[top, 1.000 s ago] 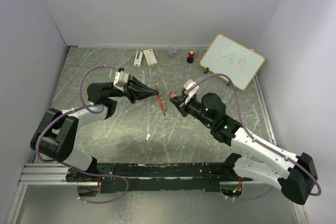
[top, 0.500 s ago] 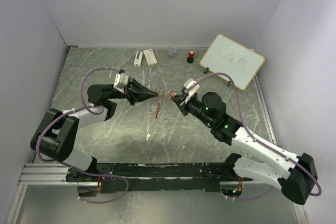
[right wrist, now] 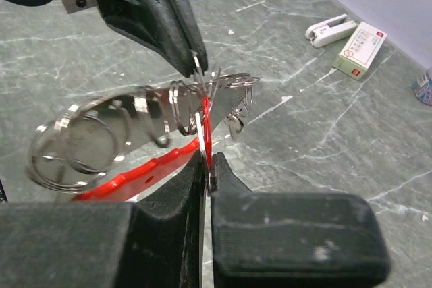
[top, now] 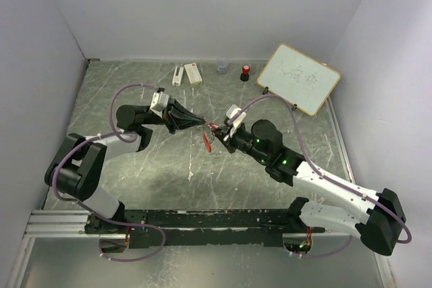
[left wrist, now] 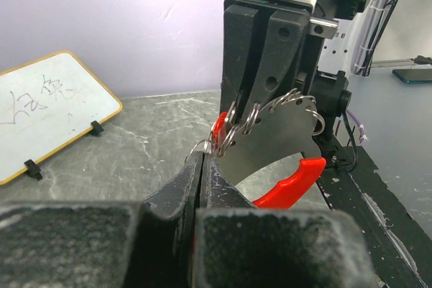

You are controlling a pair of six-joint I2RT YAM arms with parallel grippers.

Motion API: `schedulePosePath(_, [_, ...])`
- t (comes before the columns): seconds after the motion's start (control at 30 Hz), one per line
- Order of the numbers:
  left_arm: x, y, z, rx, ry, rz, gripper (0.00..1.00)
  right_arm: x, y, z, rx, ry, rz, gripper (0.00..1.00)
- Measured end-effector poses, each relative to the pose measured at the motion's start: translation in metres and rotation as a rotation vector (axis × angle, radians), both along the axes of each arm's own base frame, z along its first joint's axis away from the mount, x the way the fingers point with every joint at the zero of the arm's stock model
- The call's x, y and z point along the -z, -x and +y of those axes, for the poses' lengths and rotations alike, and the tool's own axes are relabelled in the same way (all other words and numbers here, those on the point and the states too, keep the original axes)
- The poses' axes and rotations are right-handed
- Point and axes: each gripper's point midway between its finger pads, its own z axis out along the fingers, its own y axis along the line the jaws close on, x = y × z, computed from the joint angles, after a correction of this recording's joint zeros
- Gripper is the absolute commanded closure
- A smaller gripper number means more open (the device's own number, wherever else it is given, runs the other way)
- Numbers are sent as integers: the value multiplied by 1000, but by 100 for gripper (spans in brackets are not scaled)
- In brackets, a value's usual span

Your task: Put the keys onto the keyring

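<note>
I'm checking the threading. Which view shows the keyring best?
Right wrist: the keyring lies across the middle, its loops distinct. Left wrist shows only part, the lower end hidden; top shows a tiny red speck.

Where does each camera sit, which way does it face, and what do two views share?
Top external: above and behind the bases, looking down on the table; both arms, left gripper and right gripper tip to tip.
Left wrist: on the left arm, facing the right gripper and whiteboard; own fingers pinch the keyring.
Right wrist: on the right arm, facing the left gripper; own fingers pinch a red-tagged key.
Shared: both wrist views show the keyring between the grippers.
</note>
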Motion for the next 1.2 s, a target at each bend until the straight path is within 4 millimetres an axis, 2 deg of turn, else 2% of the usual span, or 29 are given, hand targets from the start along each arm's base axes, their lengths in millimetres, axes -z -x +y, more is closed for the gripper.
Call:
schedulePosePath(0.47, [3,-3,-1,-4,-2,7,93,4,2,4,16,25,-10,100])
schedulePosePath(0.77, [3,-3,-1,-3,-2,7,93,2,-5,8,39,36,-15,100])
schedulePosePath(1.07, [8,-1,3,-13,-7,19,93,16,-23,3,153,81,12,100])
schedulePosePath(1.2, [2,5,5,-10,-1,1,93,23,-31,-4,215,100,26,100])
